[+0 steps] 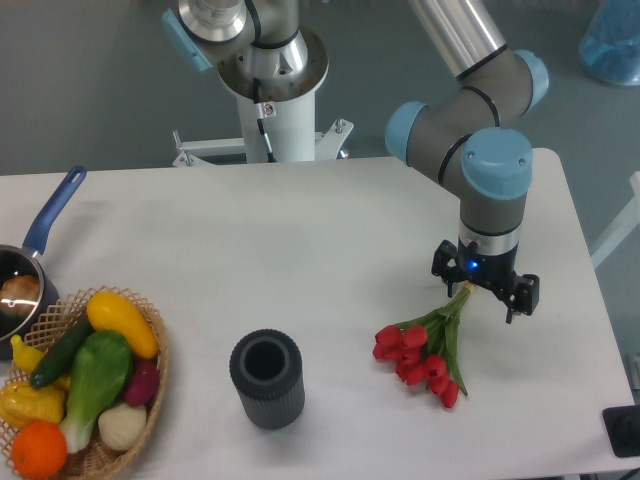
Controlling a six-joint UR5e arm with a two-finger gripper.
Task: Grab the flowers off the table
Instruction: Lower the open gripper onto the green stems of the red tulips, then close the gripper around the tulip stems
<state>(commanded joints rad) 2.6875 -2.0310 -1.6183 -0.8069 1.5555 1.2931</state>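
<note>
The flowers (422, 352) are a small bunch of red tulip heads on green stems, lying on the white table (300, 260) at the front right. The heads point toward the front left and the stem ends run up to the right, under the gripper. My gripper (480, 294) points down at a slight tilt over the stem ends, well above the table. Its two black fingers (522, 296) stand apart. The very tips of the stems are hidden under the gripper body.
A dark ribbed cylinder cup (266, 378) stands upright at the front middle. A wicker basket (150, 400) of produce sits at the front left, with a blue-handled pot (40, 240) behind it. The table's right edge is close to the gripper.
</note>
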